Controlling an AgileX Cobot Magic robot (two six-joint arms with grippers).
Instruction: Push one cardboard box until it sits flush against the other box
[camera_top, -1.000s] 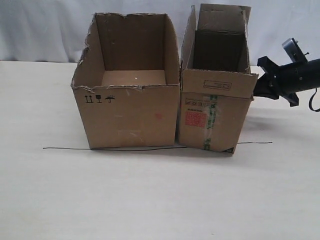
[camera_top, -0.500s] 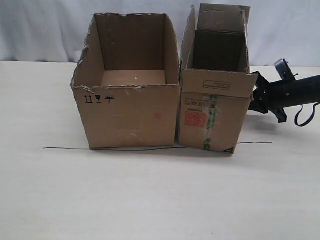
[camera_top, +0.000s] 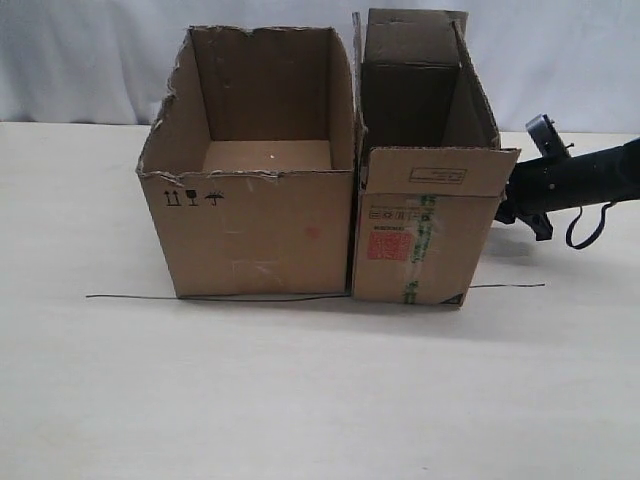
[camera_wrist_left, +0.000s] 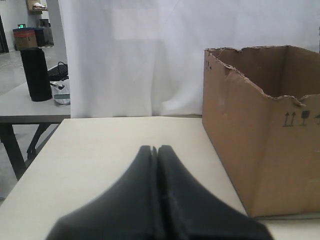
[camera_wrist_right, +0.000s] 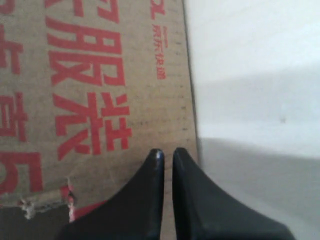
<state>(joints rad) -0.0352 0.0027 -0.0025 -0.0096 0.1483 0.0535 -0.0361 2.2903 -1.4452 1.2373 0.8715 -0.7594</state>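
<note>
The narrow cardboard box (camera_top: 420, 245), with green tape and a red square on its end, stands right of the other box (camera_top: 250, 230), the wide plain carton with a ragged rim and black symbols. Their near sides meet with no gap showing at the front. My right gripper (camera_wrist_right: 167, 151) is shut, its tips against the narrow box's long side (camera_wrist_right: 100, 100) with red characters, near that side's end edge. In the exterior view the right arm (camera_top: 570, 180) reaches in behind the box's flap. My left gripper (camera_wrist_left: 156, 148) is shut and empty, apart from the wide box (camera_wrist_left: 265, 130).
A thin black line (camera_top: 130, 297) runs along the table at the foot of both boxes. A white curtain hangs behind the table. In the left wrist view a second table (camera_wrist_left: 20, 107) with a black cylinder (camera_wrist_left: 35, 74) stands beyond the table edge.
The narrow box has slid and swung left, closing the wedge-shaped gap to the wide box. The right arm has come lower and further left behind it.
</note>
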